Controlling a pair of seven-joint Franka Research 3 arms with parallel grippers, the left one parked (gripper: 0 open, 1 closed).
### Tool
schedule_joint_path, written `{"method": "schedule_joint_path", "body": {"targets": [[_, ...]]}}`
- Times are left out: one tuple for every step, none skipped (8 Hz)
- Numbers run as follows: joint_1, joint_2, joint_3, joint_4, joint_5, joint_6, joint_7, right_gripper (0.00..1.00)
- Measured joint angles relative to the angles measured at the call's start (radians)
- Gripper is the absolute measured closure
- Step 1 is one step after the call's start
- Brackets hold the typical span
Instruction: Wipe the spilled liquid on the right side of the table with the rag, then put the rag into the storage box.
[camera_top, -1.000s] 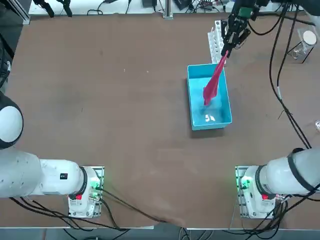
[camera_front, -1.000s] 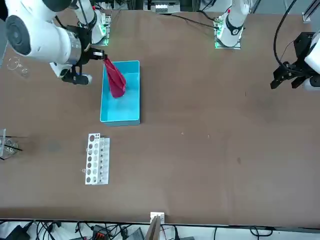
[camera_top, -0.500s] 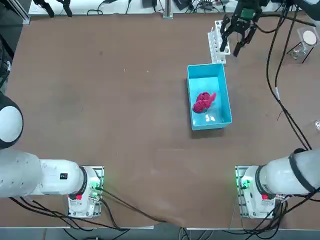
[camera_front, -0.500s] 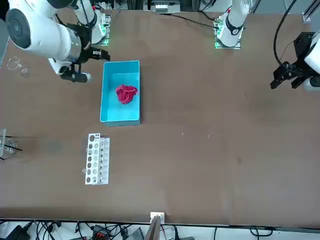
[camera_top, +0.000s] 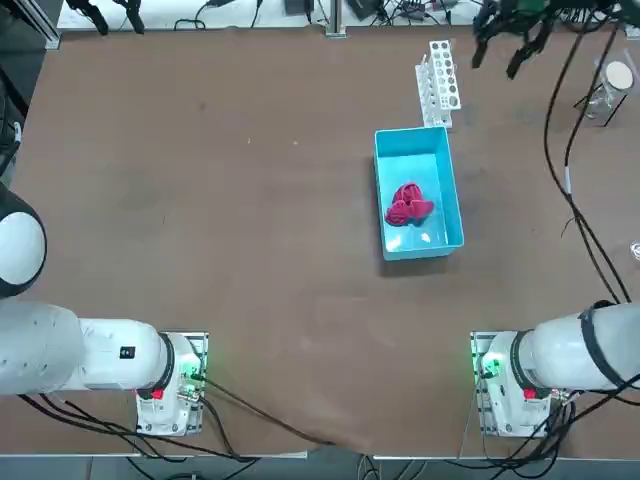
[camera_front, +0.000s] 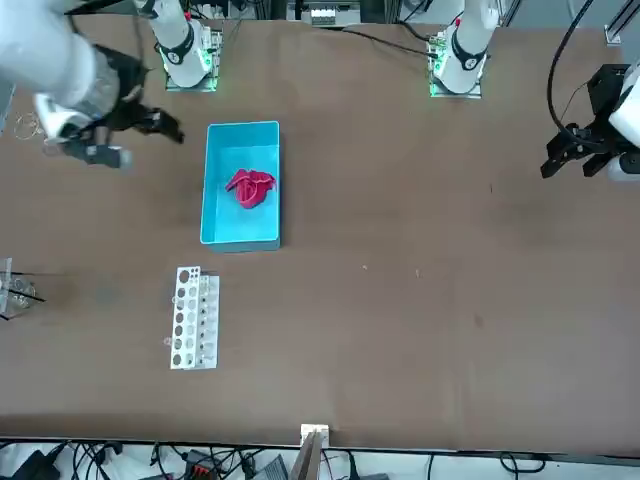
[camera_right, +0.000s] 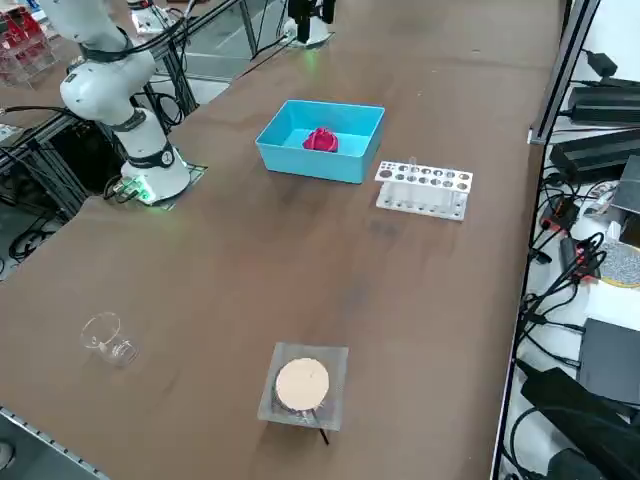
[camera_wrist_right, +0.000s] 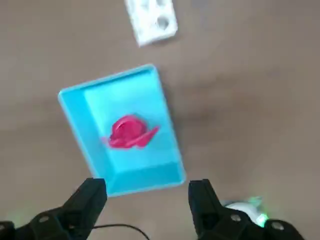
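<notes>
Red-pink and crumpled, the rag (camera_top: 409, 204) lies on the floor of the light-blue storage box (camera_top: 448, 195), near its middle, on the dark-brown table (camera_top: 250, 200). Raised above the table's far right part, clear of the box and beside the white test-tube rack (camera_top: 441, 75), the right gripper (camera_top: 510, 45) has its fingers spread wide and holds nothing
</notes>
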Motion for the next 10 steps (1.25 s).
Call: {"method": "schedule_joint_path", "body": {"targets": [[0.002,-0.005,-0.075,0.003,-0.039,0.018,-0.146,0.0],[0.002,-0.006,-0.137,0.003,-0.082,0.049,-0.275,0.0],[0.002,-0.005,-0.182,0.001,-0.113,0.109,-0.349,0.0],[0.002,-0.003,-0.207,-0.001,-0.123,0.17,-0.375,0.0],[0.003,-0.003,-0.214,-0.002,-0.125,0.198,-0.38,0.0],[0.007,-0.003,-0.214,-0.004,-0.125,0.199,-0.38,0.0],[0.013,-0.001,-0.213,-0.009,-0.125,0.185,-0.38,0.0],[0.016,0.003,-0.213,-0.014,-0.125,0.163,-0.38,0.0],[0.02,0.011,-0.212,-0.016,-0.125,0.151,-0.38,0.0],[0.031,0.02,-0.211,-0.016,-0.128,0.15,-0.38,0.0]]}}
